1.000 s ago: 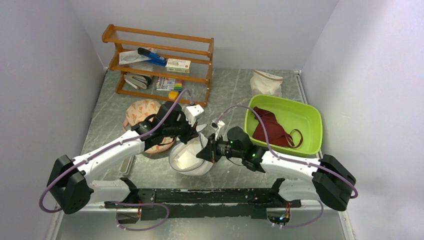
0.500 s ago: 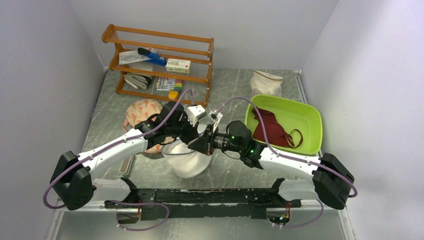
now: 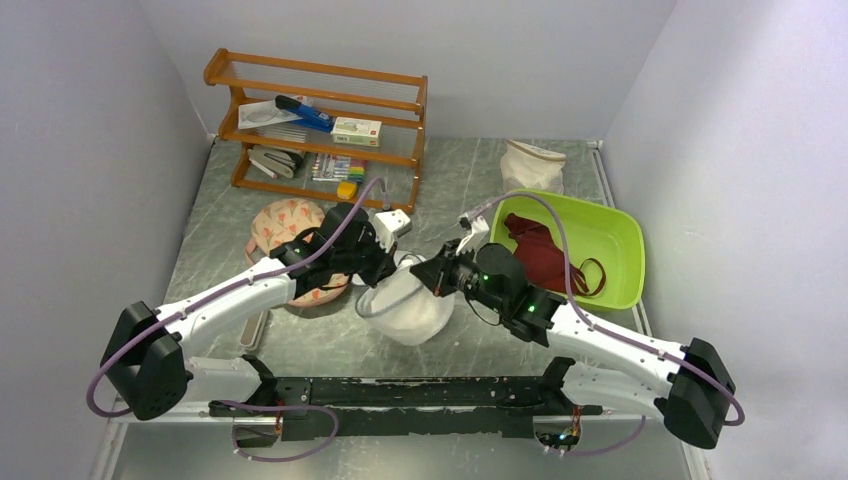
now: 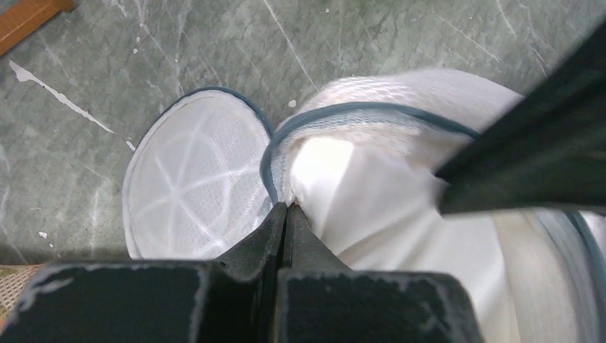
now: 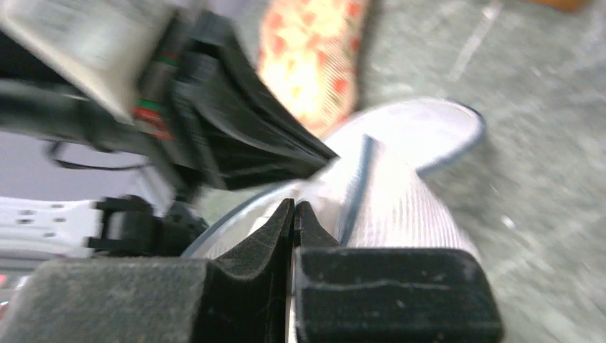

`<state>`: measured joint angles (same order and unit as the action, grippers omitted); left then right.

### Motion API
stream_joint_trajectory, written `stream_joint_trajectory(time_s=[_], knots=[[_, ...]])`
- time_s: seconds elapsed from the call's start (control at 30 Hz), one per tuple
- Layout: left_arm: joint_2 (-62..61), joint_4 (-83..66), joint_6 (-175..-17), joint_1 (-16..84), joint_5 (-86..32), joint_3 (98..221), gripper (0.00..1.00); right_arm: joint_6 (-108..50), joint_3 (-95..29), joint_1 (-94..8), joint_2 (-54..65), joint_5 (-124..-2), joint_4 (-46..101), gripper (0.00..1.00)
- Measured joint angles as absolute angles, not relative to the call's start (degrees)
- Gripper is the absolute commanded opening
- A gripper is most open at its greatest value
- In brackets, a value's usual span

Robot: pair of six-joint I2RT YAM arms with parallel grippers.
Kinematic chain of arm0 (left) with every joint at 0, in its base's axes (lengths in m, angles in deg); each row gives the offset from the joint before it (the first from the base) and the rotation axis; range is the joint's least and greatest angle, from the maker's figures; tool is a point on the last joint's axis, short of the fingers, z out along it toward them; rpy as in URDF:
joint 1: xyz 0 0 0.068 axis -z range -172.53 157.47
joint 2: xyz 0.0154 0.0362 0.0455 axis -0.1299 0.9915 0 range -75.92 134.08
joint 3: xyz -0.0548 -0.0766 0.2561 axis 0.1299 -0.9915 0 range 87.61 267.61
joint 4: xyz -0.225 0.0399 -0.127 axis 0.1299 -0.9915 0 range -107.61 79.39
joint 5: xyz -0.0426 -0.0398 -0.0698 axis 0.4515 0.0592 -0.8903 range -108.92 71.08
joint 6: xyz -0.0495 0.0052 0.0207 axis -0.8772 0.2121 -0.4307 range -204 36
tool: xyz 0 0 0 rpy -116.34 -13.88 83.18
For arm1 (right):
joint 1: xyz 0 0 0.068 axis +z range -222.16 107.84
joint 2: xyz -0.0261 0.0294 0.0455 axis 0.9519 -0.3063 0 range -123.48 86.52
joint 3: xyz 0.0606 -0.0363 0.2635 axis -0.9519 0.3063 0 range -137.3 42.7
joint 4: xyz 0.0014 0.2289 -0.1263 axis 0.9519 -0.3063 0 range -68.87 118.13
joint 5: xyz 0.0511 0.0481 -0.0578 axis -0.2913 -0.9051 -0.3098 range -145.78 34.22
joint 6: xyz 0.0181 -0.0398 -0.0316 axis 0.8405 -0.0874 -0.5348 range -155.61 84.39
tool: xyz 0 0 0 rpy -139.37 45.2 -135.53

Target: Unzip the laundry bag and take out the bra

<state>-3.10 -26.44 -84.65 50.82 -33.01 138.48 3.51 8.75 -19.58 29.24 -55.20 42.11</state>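
The white mesh laundry bag [image 3: 408, 308] hangs lifted between both grippers near the table's middle. Its halves are parted: one flat round half [image 4: 193, 186] lies open and the other [image 4: 400, 207] bulges beside it. My left gripper [image 3: 386, 268] [image 4: 286, 207] is shut on the bag's blue-edged rim. My right gripper [image 3: 432, 274] [image 5: 294, 205] is shut on the bag's mesh close by, tips nearly meeting the left's. The dark red bra [image 3: 540, 255] lies in the green tub [image 3: 620, 228], outside the bag.
A peach floral padded item [image 3: 288, 224] [image 5: 314, 57] lies under the left arm. A wooden shelf [image 3: 315, 120] of small items stands at the back left. A cream sack [image 3: 532, 165] sits behind the tub.
The right gripper has swung up and to the right, pulling the bag's upper half with it. The bag has shifted right and lifted. The left gripper has kept its hold near the same spot.
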Motion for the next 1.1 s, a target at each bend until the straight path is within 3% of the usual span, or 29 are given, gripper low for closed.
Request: stream_joint_trajectory(time_s=[0.33, 0.6, 1.1], knots=[[-1.2, -26.4, -85.0, 50.8, -34.7, 138.6, 0.07, 0.3, 5.4, -19.8, 23.0, -51.8, 20.9, 0.00], [2.2, -26.5, -86.0, 50.8, -37.8, 139.4, 0.07, -0.7, 1.1, -19.8, 18.1, -52.7, 14.0, 0.01], [1.9, -26.3, -86.4, 50.8, -38.7, 139.4, 0.07, 1.9, -2.4, -19.7, 21.4, -55.5, 10.6, 0.46]])
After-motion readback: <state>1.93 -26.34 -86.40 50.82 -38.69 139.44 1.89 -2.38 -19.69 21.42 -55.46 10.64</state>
